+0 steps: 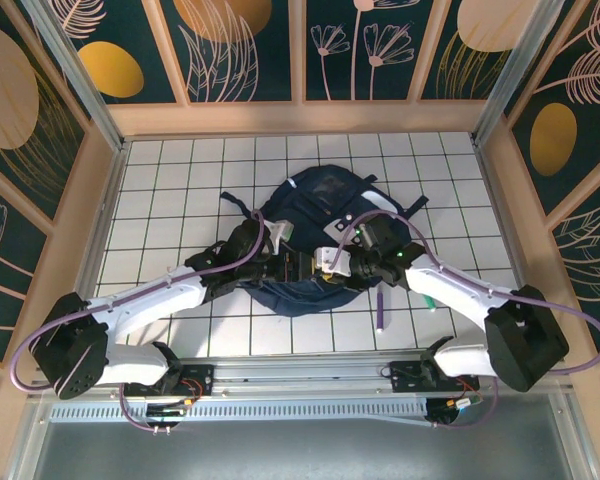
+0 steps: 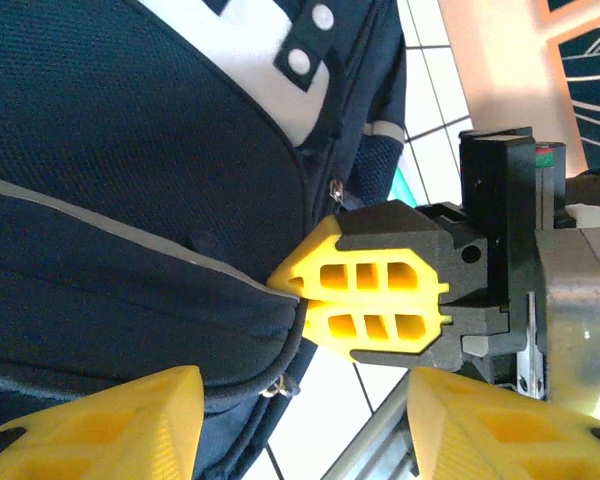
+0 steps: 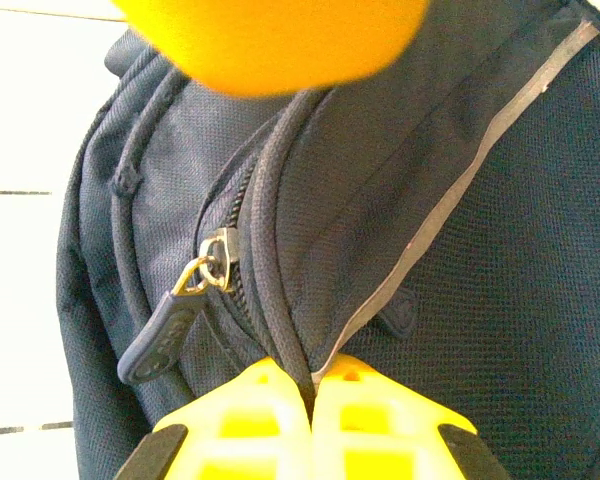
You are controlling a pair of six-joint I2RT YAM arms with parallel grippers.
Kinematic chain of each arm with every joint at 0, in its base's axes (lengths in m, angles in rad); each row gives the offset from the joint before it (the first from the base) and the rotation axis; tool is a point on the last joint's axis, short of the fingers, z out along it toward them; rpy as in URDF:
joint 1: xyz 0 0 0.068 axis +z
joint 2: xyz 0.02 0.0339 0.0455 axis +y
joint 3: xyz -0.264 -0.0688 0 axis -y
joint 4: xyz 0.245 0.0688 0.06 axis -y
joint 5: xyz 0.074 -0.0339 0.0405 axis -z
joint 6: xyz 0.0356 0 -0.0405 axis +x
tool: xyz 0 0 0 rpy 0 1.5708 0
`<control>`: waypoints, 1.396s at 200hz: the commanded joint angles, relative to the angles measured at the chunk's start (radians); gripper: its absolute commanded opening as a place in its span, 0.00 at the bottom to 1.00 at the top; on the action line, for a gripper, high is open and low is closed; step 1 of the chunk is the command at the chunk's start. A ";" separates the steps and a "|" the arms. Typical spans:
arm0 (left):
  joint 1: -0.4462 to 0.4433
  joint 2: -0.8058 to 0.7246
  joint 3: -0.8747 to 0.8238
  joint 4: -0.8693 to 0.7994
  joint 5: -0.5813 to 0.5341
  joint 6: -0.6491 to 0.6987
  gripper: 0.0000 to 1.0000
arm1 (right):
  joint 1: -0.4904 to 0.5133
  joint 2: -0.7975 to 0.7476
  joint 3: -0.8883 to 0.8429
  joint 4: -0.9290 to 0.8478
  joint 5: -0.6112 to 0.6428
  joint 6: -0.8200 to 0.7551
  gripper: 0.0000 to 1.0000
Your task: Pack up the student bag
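The student bag (image 1: pixel 315 215), navy blue, lies flat in the middle of the white tiled table. Both grippers meet at its near edge. My right gripper (image 3: pixel 313 390) is shut on a ridge of the bag's fabric beside the grey trim (image 3: pixel 450 200), just right of a zip pull (image 3: pixel 165 335). In the left wrist view the same shut yellow pair (image 2: pixel 365 305) pinches the bag's seam. My left gripper (image 2: pixel 300 440) is open, one finger (image 2: pixel 100 420) against the bag's side and the other over bare table. The bag's pale pocket flap (image 2: pixel 260 60) shows at the top.
A purple pen (image 1: pixel 382 310) and a green marker (image 1: pixel 427 297) lie on the tiles right of the bag, under the right arm. Wooden walls enclose the table on three sides. A metal rail (image 1: pixel 300 375) runs along the near edge.
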 commanded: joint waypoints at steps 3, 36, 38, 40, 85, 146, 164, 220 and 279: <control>-0.023 0.039 0.008 -0.070 -0.001 0.004 0.53 | -0.014 0.008 0.084 0.281 -0.144 0.186 0.00; -0.024 -0.003 -0.006 -0.114 -0.038 -0.004 0.52 | -0.044 0.042 0.101 0.338 -0.195 0.292 0.00; -0.024 -0.009 -0.008 -0.117 -0.043 -0.001 0.51 | -0.043 0.042 0.103 0.334 -0.198 0.287 0.00; -0.023 -0.012 -0.008 -0.122 -0.049 0.003 0.51 | -0.041 0.046 0.103 0.330 -0.200 0.284 0.00; -0.023 -0.014 -0.012 -0.100 -0.104 0.002 0.55 | -0.034 0.086 0.115 0.358 -0.193 0.343 0.00; -0.022 0.031 0.045 -0.155 -0.277 -0.070 0.45 | -0.011 0.101 0.131 0.373 -0.199 0.398 0.00; -0.021 0.046 0.045 -0.178 -0.301 -0.102 0.38 | -0.005 0.094 0.127 0.389 -0.185 0.426 0.00; -0.017 0.016 0.070 -0.266 -0.346 -0.062 0.00 | 0.000 0.093 0.139 0.282 -0.059 0.315 0.00; 0.087 -0.110 -0.009 -0.097 0.045 0.083 0.19 | -0.003 0.090 0.153 0.218 -0.070 0.252 0.00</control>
